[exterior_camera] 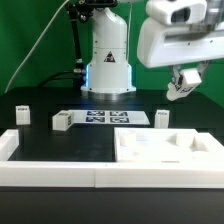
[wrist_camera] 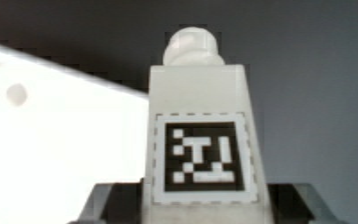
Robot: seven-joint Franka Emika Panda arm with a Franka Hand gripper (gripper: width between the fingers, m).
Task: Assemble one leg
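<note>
Fingers (wrist_camera: 108, 203) clamped on the leg (wrist_camera: 201, 110). The wrist view has it square between them, one dark finger on each side of its lower end, pressed up against its flanks with no gap showing. A black-and-white tag faces the camera, and a rounded stub tops the far end of the leg.

The exterior view gives what the wrist camera can't. The leg (exterior_camera: 178, 92) hangs in the air, tilted, well clear of the black tabletop (exterior_camera: 40, 105). Below the fingers sits the large flat white piece (exterior_camera: 165, 150). A small white post (exterior_camera: 162, 118) stands upright near it, lower than the fingers and a touch toward the exterior view's left. Farther from the fingers that way lies the marker board (exterior_camera: 100, 118), then two more posts (exterior_camera: 62, 121) (exterior_camera: 22, 115), all well apart from the grasp. The robot base (exterior_camera: 108, 60) stands behind the board.

Only the wrist view shows the tag's pattern and the stub clearly. Behind the leg it shows a blurred white surface (wrist_camera: 43, 110) with one small dark spot.
</note>
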